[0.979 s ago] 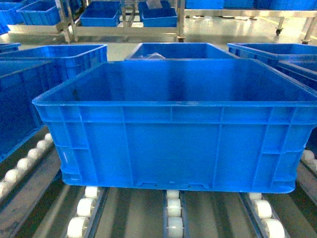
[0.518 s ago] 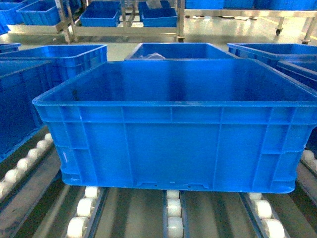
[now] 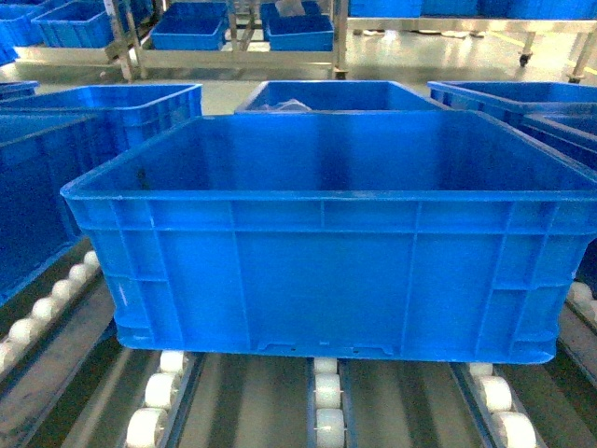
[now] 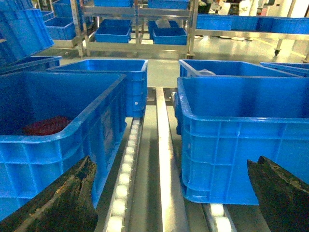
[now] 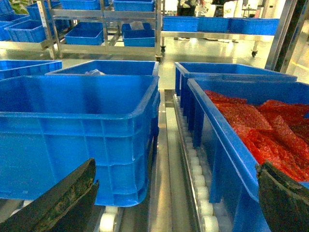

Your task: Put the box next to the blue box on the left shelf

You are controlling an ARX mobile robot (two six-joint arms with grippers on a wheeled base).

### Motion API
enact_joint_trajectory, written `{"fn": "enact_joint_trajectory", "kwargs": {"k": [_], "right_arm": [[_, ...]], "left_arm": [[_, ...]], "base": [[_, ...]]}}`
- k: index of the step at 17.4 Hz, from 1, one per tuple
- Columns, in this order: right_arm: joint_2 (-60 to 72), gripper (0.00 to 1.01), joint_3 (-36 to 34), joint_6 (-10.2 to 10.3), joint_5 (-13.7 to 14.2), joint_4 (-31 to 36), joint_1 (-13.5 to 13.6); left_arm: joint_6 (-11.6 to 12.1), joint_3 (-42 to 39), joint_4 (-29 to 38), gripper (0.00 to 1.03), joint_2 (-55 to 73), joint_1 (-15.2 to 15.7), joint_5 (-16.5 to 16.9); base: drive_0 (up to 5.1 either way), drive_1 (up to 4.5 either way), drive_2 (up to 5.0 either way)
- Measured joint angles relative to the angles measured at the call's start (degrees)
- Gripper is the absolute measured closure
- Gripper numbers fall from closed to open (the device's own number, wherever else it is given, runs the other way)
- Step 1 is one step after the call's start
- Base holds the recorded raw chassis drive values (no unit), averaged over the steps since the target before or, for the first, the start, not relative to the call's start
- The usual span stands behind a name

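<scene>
The box [image 3: 326, 271], a large open-topped blue crate, rests on the white rollers of the left shelf [image 3: 326, 397], filling the middle of the head view. Neither gripper shows there. My left gripper [image 4: 175, 159] is open, its dark fingers [image 4: 67, 198] low on either side of the gap between the box [image 4: 241, 130] and a neighbouring blue box [image 4: 58, 121] on the left. My right gripper [image 5: 176, 164] is also open and holds nothing, looking along the gap between the box [image 5: 77, 125] and a blue crate [image 5: 227, 145] on the right.
The right crate holds red packets [image 5: 260, 121]; something red [image 4: 46, 125] lies in the left box. More blue crates [image 3: 336, 95] stand behind on the rollers. Steel racks with shallow blue bins [image 3: 187, 33] stand across the floor.
</scene>
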Motion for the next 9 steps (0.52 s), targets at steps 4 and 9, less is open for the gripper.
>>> {"fn": "enact_joint_trajectory", "kwargs": {"k": [4,9], "right_arm": [[0.0,0.03,0.0,0.0,0.0,0.0,0.0],[0.0,0.03,0.0,0.0,0.0,0.0,0.0]], "left_arm": [[0.0,0.0,0.0,0.05,0.0,0.0,0.0],[0.0,0.0,0.0,0.05,0.0,0.0,0.0]], "base": [[0.0,0.00,0.0],[0.0,0.00,0.0]]}}
